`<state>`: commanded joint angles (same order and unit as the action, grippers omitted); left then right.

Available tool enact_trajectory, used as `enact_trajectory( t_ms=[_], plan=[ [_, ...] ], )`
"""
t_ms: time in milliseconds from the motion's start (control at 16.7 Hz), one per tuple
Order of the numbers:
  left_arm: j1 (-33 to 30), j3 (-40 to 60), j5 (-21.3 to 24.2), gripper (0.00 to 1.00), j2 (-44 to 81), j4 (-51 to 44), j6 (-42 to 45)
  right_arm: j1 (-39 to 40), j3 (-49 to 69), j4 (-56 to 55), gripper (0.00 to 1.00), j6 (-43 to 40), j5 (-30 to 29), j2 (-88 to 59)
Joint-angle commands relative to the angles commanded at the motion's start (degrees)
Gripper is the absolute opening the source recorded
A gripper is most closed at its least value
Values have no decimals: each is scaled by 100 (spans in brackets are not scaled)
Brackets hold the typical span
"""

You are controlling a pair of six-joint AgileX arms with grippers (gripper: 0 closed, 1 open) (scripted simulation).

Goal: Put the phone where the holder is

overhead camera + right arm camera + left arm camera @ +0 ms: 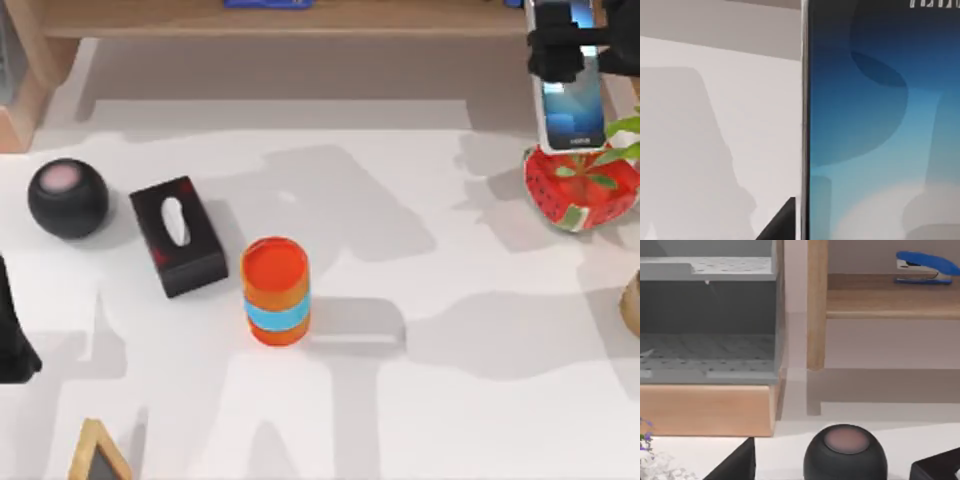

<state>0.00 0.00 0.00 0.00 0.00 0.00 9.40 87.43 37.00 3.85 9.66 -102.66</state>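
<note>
The phone (573,110), white-rimmed with a blue screen, is held up in the air at the far right back of the table. My right gripper (563,48) is shut on its upper part. Its lower end shows just above a red watermelon-patterned holder (580,192). In the right wrist view the phone's screen (880,130) is very close, and a dark fingertip (782,222) shows beside its rim. My left arm (12,340) is parked at the table's left edge.
A black round speaker (67,197), a black tissue box (178,236) and an orange can with a blue band (276,290) stand left of centre. A wooden shelf (300,20) with a blue stapler (925,267) runs along the back. Green leaves (625,140) overhang the holder.
</note>
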Motion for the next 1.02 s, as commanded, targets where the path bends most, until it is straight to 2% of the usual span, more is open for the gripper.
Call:
enact_trajectory(
  t_ms=[540,1020],
  plan=[
    [0,0,0,100,0,0,0,-2578,-2150,-1958,0,-538,734,2194],
    [0,0,0,100,0,0,0,-4564,-4283,-3163,0,-1039,1007,3700]
  ],
)
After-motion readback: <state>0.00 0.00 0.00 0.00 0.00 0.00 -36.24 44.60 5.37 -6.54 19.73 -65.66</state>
